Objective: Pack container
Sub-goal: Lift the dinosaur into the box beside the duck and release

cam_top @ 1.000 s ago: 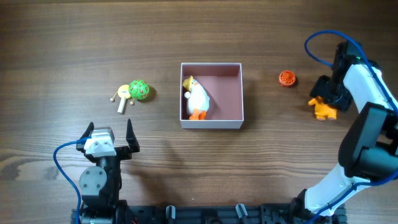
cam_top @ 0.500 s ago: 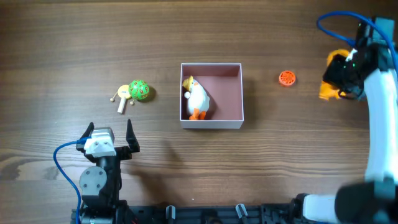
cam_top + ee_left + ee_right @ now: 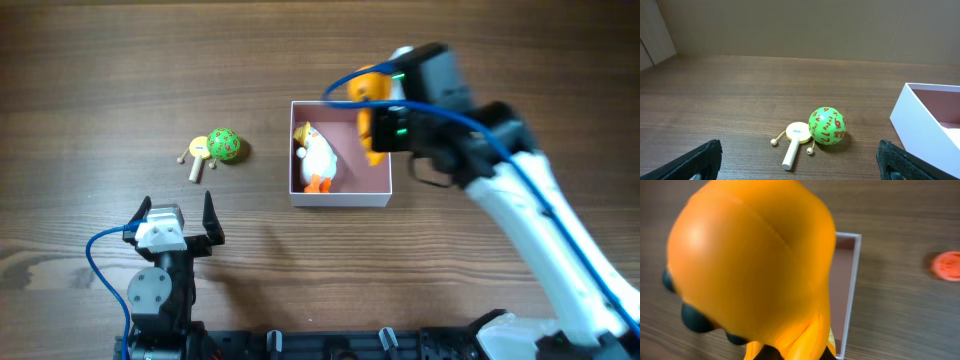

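One orange toy (image 3: pixel 755 265), apparently clamped in the right gripper (image 3: pixel 385 125), hangs over the one container (image 3: pixel 340 200) holding one white duck (image 3: pixel 318 160); the left gripper (image 3: pixel 178 220) gapes empty, near-left.

Container (image 3: pixel 340 199): small square box, open-topped, with white outer walls and a dusty pink inside. It is set upright and level near the middle of the scene, its sides squared to the overhead view. The left half of the floor is taken up by a white duck (image 3: pixel 318 160), its orange feet toward the near wall. The near right part of the floor is seen bare. The far right corner is hidden from overhead by an orange toy (image 3: pixel 368 88).
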Controlling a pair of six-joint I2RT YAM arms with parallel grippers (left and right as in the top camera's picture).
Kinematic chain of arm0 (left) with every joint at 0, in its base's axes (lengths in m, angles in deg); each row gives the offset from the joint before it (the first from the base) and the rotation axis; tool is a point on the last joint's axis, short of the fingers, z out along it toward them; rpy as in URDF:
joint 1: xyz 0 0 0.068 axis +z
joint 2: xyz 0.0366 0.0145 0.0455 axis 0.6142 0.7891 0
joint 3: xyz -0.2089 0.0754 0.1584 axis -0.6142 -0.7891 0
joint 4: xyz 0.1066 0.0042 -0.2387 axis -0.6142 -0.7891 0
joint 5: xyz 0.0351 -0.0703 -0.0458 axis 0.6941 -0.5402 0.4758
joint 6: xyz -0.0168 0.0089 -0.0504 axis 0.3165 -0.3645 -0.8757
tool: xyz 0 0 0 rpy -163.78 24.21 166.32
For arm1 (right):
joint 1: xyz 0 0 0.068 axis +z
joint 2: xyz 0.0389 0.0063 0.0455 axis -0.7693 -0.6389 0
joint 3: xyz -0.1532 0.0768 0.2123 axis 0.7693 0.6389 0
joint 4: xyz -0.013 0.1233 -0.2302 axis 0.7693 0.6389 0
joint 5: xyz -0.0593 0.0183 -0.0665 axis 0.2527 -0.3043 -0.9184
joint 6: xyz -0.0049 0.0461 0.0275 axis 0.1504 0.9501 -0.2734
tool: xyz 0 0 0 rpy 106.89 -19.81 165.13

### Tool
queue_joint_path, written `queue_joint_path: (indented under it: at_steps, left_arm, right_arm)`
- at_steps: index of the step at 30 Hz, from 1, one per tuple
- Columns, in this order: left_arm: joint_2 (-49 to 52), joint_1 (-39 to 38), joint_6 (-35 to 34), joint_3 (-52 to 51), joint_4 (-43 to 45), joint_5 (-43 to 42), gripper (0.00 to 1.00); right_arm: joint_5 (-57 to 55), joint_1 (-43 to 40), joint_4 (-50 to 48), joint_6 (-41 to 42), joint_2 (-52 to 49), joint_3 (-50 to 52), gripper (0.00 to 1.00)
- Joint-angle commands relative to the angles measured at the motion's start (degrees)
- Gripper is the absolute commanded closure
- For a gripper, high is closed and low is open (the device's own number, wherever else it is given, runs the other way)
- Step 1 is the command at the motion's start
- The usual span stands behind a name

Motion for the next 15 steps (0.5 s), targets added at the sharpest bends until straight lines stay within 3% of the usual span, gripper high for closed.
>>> queue_joint_path:
  at_steps: [1,6,15]
  left_arm:
    - [-0.52,0.31,0.92,-0.42,0.20,-0.92,0.00]
    - [-0.52,0.31,0.92,-0.42,0.20,-0.92,0.00]
    - [-0.52,0.31,0.92,-0.42,0.20,-0.92,0.00]
  right_arm:
    - [-6.03,4.11,-1.09,4.55,-7.43,2.01,0.96]
    - [-9.44,4.50,-2.25,8.41,-19.02,2.14,0.95]
    - [-9.73,4.11,-1.20,10.93,-27.74,2.21,0.95]
